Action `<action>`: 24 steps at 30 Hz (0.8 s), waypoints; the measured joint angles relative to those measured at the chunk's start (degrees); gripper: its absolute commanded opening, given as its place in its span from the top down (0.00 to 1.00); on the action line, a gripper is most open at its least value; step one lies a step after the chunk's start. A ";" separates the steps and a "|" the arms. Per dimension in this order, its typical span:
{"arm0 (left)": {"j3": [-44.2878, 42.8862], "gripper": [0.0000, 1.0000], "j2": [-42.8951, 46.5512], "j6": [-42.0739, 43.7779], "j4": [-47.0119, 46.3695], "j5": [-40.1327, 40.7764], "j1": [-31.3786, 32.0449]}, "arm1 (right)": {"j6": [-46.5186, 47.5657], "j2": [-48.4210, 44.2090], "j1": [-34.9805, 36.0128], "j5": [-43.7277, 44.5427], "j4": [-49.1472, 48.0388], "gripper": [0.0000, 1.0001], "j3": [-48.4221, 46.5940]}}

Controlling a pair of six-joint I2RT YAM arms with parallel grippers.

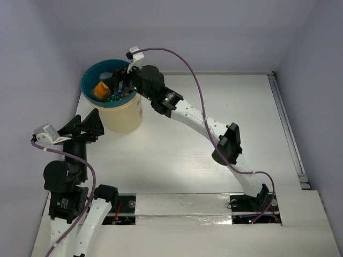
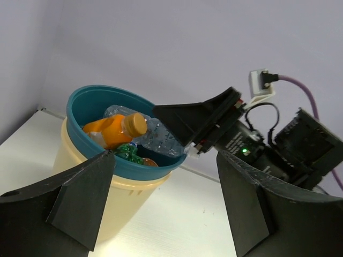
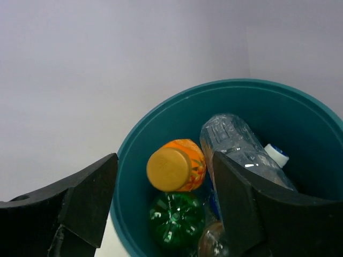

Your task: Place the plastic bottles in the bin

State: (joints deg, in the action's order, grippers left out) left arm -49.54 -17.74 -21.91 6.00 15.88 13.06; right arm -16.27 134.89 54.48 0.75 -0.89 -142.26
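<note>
The bin (image 1: pixel 124 119) stands at the table's far left, teal inside, cream-yellow outside. It holds an orange bottle (image 3: pixel 177 165), a green bottle (image 3: pixel 177 218) and a clear bottle (image 3: pixel 236 147); the orange bottle (image 2: pixel 115 128) and clear bottle (image 2: pixel 158 136) also show in the left wrist view. My right gripper (image 1: pixel 120 80) hovers open and empty over the bin's mouth (image 3: pixel 155 128). My left gripper (image 1: pixel 88 124) is open and empty just left of the bin's wall (image 2: pixel 115 206), above the table.
The right arm (image 1: pixel 187 115) stretches diagonally across the table from its base at the near right. Grey walls close in behind and to the left of the bin. A rail (image 1: pixel 286 126) runs along the table's right edge.
</note>
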 measured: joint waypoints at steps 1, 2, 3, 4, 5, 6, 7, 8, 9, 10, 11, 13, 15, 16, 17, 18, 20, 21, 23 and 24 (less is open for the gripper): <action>0.00 0.25 -0.04 0.00 0.04 -0.02 0.00 | 0.00 -1.25 0.00 0.13 0.00 0.29 1.44; -0.07 0.24 -0.09 0.00 0.13 -0.11 0.00 | 0.02 -2.38 0.00 0.15 0.02 0.40 2.45; -0.33 0.23 -0.28 -0.02 0.48 -0.44 0.00 | -0.13 -3.74 0.00 0.17 -0.11 0.52 3.63; -0.66 0.22 -0.55 -0.04 0.79 -0.74 0.00 | -0.11 -6.43 0.00 0.20 -0.85 0.67 6.95; -1.03 0.21 -0.90 -0.04 1.05 -1.14 0.00 | -0.02 -9.75 0.00 0.28 -1.11 0.84 10.60; -1.29 0.18 -1.22 -0.07 1.16 -1.66 0.00 | -0.24 -12.76 0.00 0.35 -1.57 0.90 13.77; -1.57 0.16 -1.53 -0.07 1.33 -2.36 0.00 | -0.57 -17.42 0.02 0.39 -3.52 0.95 19.69; -1.70 0.15 -1.75 -0.15 1.51 -2.95 0.00 | -0.57 -22.27 0.02 0.59 -4.28 0.97 25.16; -1.75 0.12 -1.95 -0.22 1.75 -3.76 0.00 | -0.52 -26.27 0.02 0.83 -5.77 0.97 29.40; -1.77 0.11 -2.10 -0.28 2.05 -4.52 0.00 | -0.48 -31.39 0.02 1.05 -7.93 0.97 34.73; -1.79 0.09 -2.27 -0.35 2.47 -5.31 0.00 | -0.39 -36.46 0.00 1.51 -9.99 0.97 40.19; -1.79 0.01 -2.51 -0.50 3.39 -6.95 0.00 | -0.20 -48.11 0.04 2.89 -12.61 0.94 50.99; -1.79 0.01 -2.62 -0.81 4.15 -8.68 0.00 | -0.22 -58.80 0.04 4.79 -16.00 0.88 59.93; -1.79 0.01 -2.69 -1.01 4.52 -9.57 0.00 | -0.39 -64.41 0.04 5.92 -16.44 0.82 64.39; -1.77 0.01 -2.69 -1.20 4.81 -10.29 0.00 | -0.55 -70.51 0.04 7.34 -17.66 0.67 69.13; -1.77 0.01 -2.73 -1.49 5.07 -11.10 0.00 | -1.03 -76.26 0.09 8.94 -18.10 0.59 73.61; -1.70 0.01 -2.78 -1.95 5.42 -12.66 0.00 | -1.79 -86.53 0.09 12.87 -17.88 0.34 81.18; -1.68 0.01 -2.80 -2.16 5.62 -13.51 0.00 | -2.27 -91.34 0.09 15.06 -17.64 0.29 83.87; -1.66 0.01 -3.02 -2.47 5.95 -14.91 0.00 | -2.78 -99.58 0.09 19.78 -15.67 0.20 88.28; -1.60 0.01 -3.17 -2.60 5.97 -15.56 0.00 | -3.10 -102.90 0.07 22.10 -14.53 0.20 89.83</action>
State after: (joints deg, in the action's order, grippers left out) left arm -51.13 -20.91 -24.51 11.97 0.32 13.06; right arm -19.38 31.99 54.54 22.85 -15.42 -52.42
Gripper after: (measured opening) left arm 0.989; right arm 0.760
